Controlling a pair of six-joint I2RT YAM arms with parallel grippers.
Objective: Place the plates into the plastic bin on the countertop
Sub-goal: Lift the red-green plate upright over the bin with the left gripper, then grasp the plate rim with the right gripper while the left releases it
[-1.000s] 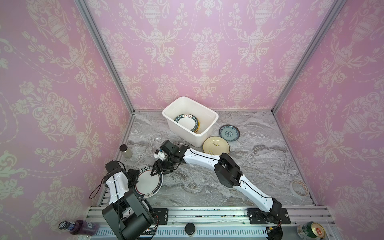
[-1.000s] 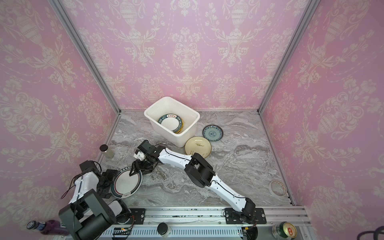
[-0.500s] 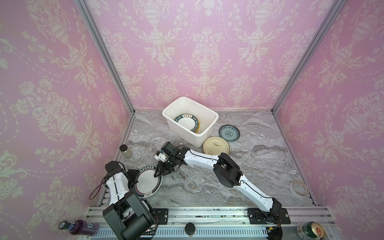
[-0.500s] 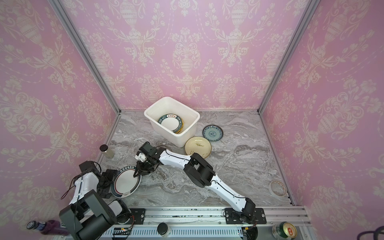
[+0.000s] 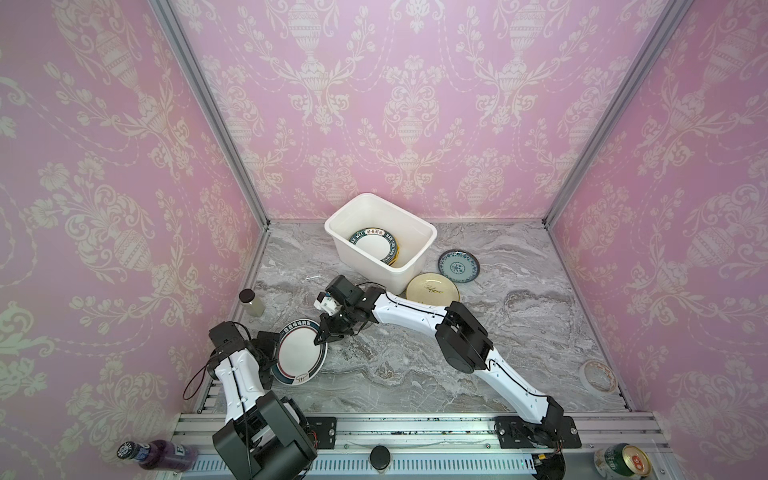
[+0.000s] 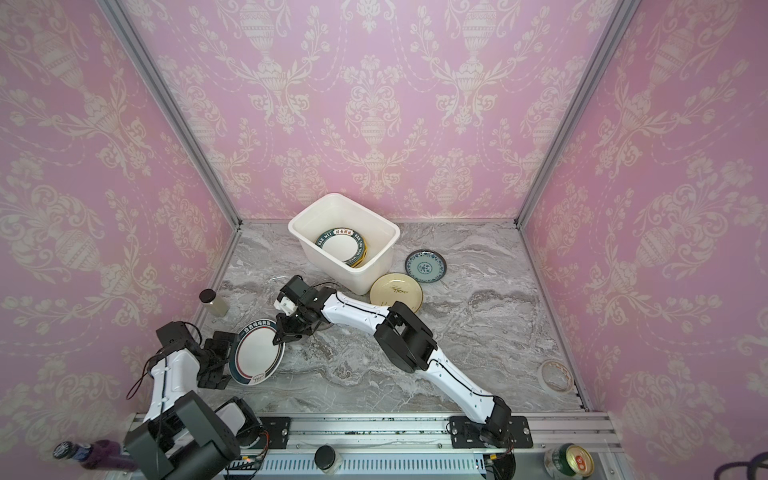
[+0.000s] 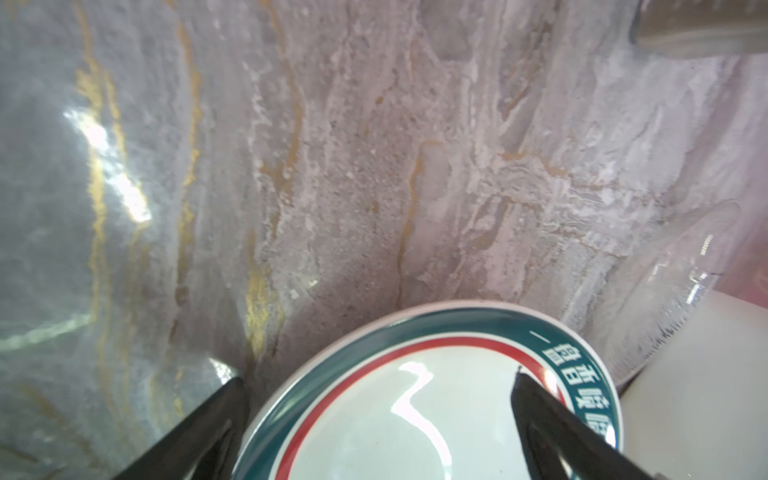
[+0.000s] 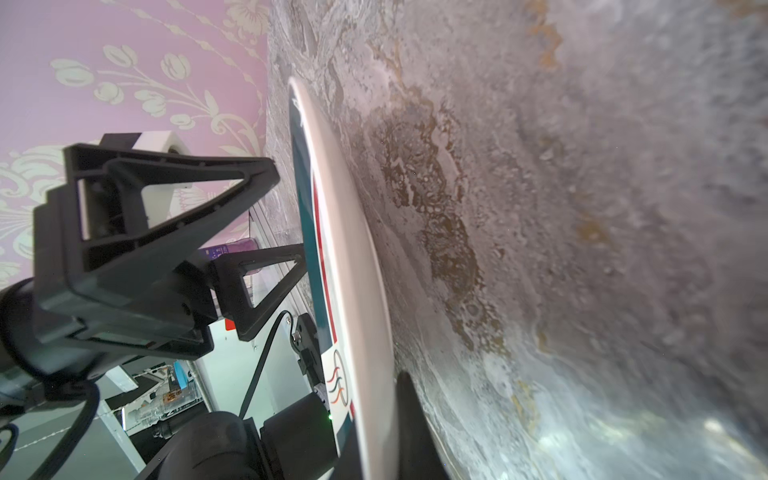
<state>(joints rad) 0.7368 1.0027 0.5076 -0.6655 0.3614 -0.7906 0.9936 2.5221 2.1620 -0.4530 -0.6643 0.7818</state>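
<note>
- Your right gripper (image 5: 322,335) is clamped tight on the rim of the white dark-rimmed plate (image 5: 301,357), at about the plate's 1 o'clock edge in both top views.
- In the right wrist view you see that plate (image 8: 332,249) tilted up off the countertop (image 5: 415,374), with one black finger (image 8: 411,424) beneath it.
- Your left gripper (image 5: 269,356) stands spread wide at the plate's 9 o'clock side. In the left wrist view one finger (image 7: 208,424) sits just outside the rim and one lies over the plate's face. It grips nothing.
- The plate itself sits at about 8 o'clock on the countertop, near the front left corner.
- The plastic bin (image 5: 361,266) stands at 12 o'clock, close to the back wall, well apart from the held plate.
- Inside it you have a second dark-rimmed plate (image 5: 374,247) on top of others; a yellow edge shows beneath.
- A cream plate (image 5: 432,289) lies just beside the bin at its 5 o'clock, and a blue patterned plate (image 5: 458,266) at its 3 o'clock.
- A clear glass plate (image 7: 665,286) lies just beside the held plate in the left wrist view.
- A tape roll (image 5: 598,376) rests at 4 o'clock, by the right wall.
</note>
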